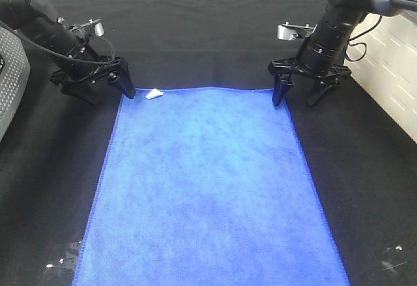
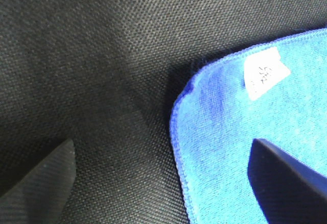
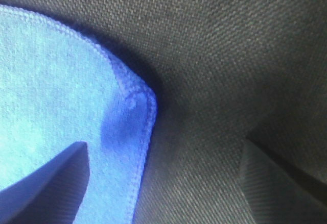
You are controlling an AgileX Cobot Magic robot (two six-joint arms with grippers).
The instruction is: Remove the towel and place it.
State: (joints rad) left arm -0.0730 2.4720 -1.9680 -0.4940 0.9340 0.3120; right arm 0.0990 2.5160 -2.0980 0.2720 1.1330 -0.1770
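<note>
The bright blue towel (image 1: 208, 182) lies flat on the black table cloth (image 1: 195, 32), with its small white tag (image 1: 154, 94) at the far left corner. My left gripper (image 1: 104, 94) is open and low at that corner. In the left wrist view, one finger (image 2: 286, 183) is over the towel (image 2: 230, 147) near the tag (image 2: 263, 73), and the other is over the cloth. My right gripper (image 1: 301, 97) is open and low at the far right corner. In the right wrist view, one finger (image 3: 46, 183) is over the towel (image 3: 61, 96), and the other is over the cloth. Neither gripper holds anything.
A grey device (image 1: 10, 84) stands at the left edge of the table. A white panelled wall (image 1: 397, 58) runs along the right side. White specks mark the cloth at the near left (image 1: 65, 257) and near right (image 1: 394, 257).
</note>
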